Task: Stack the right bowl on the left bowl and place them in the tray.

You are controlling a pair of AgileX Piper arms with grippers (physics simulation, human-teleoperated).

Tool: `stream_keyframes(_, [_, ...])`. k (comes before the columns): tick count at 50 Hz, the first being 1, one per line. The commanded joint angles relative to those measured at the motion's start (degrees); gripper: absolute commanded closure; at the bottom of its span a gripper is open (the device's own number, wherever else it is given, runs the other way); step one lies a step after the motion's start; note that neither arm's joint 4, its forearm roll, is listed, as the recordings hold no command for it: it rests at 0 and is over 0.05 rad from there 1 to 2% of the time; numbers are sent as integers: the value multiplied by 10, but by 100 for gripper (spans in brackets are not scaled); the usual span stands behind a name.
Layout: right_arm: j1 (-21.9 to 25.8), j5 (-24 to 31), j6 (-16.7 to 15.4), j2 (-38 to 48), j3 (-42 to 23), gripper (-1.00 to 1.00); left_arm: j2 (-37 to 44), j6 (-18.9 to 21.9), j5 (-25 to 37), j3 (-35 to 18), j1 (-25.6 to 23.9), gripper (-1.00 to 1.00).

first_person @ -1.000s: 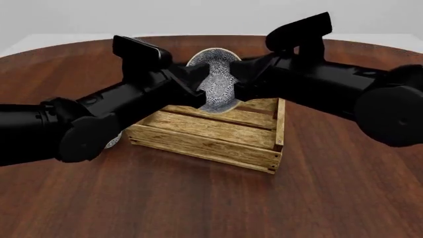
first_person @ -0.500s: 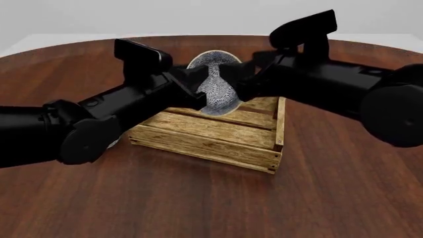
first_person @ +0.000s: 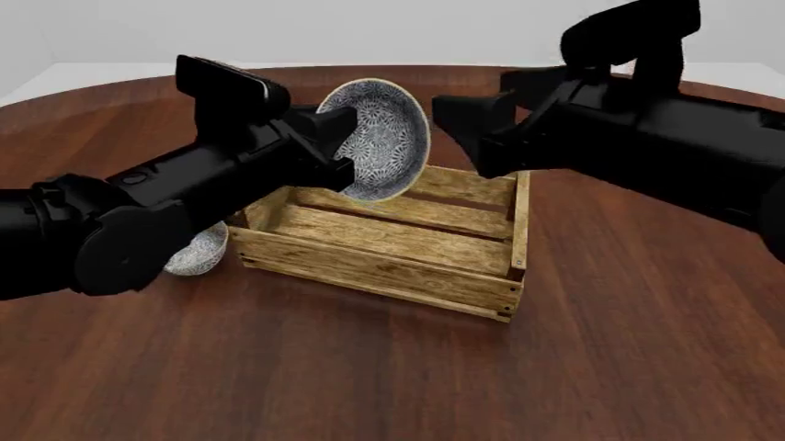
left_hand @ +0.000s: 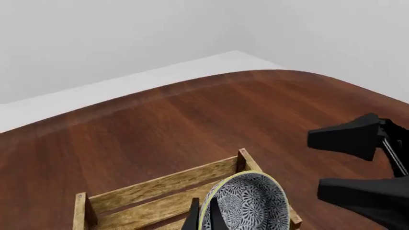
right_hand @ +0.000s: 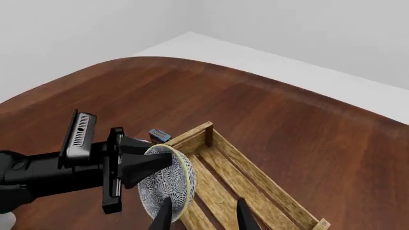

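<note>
The left gripper point(first_person: 329, 147) was clenched on the bowl point(first_person: 378, 138), tipped on edge above the tray's point(first_person: 405, 253) far-left corner, while the right gripper point(first_person: 466, 129), released, hung just beside it.

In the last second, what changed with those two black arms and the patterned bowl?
The right gripper let go of the patterned bowl and drew back to the right and up. The left gripper kept its fingers clamped on the rim and lifted the bowl, tilted, above the tray. The tray and table stayed put.
</note>
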Motion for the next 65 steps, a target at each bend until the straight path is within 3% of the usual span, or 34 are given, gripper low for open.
stream_keyframes(1, [1,16,-13,-45,16,-100,-40,24,29,6,32,100])
stream_keyframes(6, [-1,24,-16,-71,16,-100,-84,24,56,12,63,100])
stream_keyframes(15, [-3,24,-21,-78,18,-100,-134,26,110,8,76,100])
stream_keyframes(24, [4,23,-19,-76,20,-100,-170,55,181,-15,134,100])
stream_keyframes(27, [5,18,-18,-68,19,-100,-175,29,218,-30,124,100])
stream_keyframes(29, [7,16,-19,-62,18,-100,-198,32,234,-30,129,100])
stream_keyframes(30, [6,15,-19,-60,18,-100,-205,34,244,-30,154,100])
stream_keyframes(40, [6,17,-19,-64,18,-100,-264,21,305,-36,154,100])
stream_keyframes(44, [6,17,-20,-62,18,-100,-267,39,325,-36,173,100])
stream_keyframes(50, [5,16,-21,-65,18,-100,-280,16,359,-37,173,100])
stream_keyframes(52, [8,16,-19,-69,19,-100,-285,25,371,-37,196,100])
stream_keyframes(58, [11,13,-21,-65,20,-100,-269,-7,409,-46,221,100])
stream_keyframes(65, [9,10,-24,-62,20,-100,-268,-8,433,-54,271,100])
